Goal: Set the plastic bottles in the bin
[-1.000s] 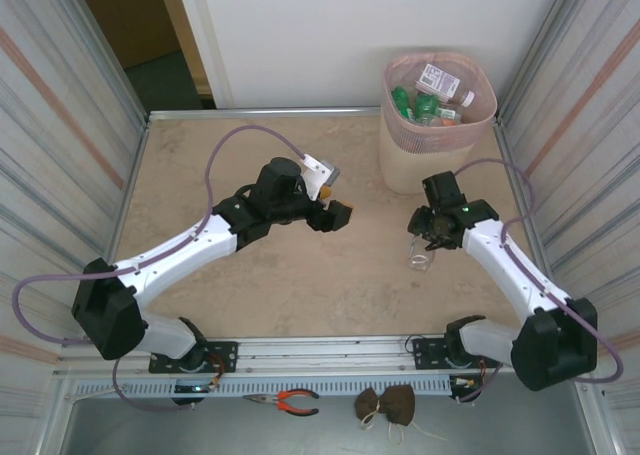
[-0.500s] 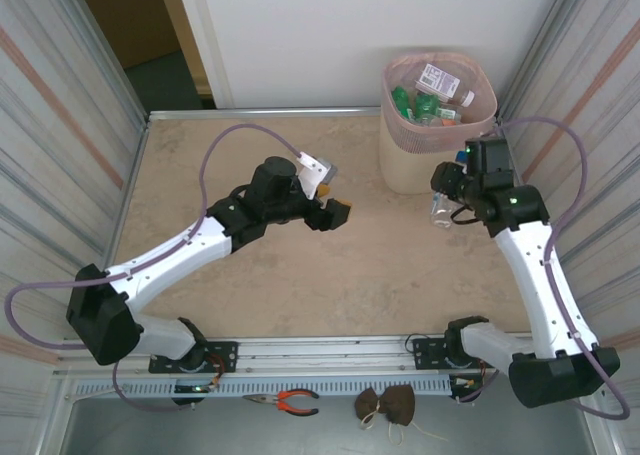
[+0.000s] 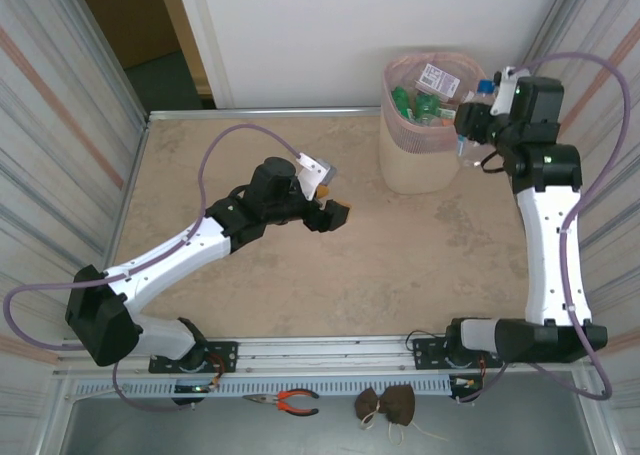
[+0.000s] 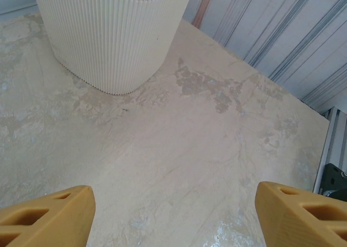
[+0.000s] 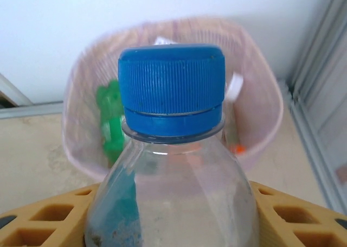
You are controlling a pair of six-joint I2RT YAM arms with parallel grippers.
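My right gripper (image 3: pixel 472 127) is shut on a clear plastic bottle (image 5: pixel 173 198) with a blue cap (image 5: pixel 171 89). It holds the bottle up beside the right rim of the bin (image 3: pixel 425 160), with the cap pointing up. Several plastic bottles lie inside the bin, green ones (image 3: pixel 402 101) (image 5: pixel 111 122) and a flat white-labelled one (image 3: pixel 437 78). My left gripper (image 3: pixel 335 215) (image 4: pixel 173 220) hovers open over bare table at mid-table, nothing between its orange fingertips (image 4: pixel 46 217). The bin's ribbed cream wall (image 4: pixel 114 35) stands ahead of it.
Corrugated metal walls (image 3: pixel 60 125) close in both sides of the table, and a white wall stands behind the bin. Purple cables (image 3: pixel 215 165) loop over both arms. Orange-handled pliers (image 3: pixel 283 402) and a brown lump (image 3: pixel 388 405) lie on the ledge in front of the arm bases.
My right arm has carried the clear bottle up from low over the table's right side to the bin's right rim. The left arm has barely moved.
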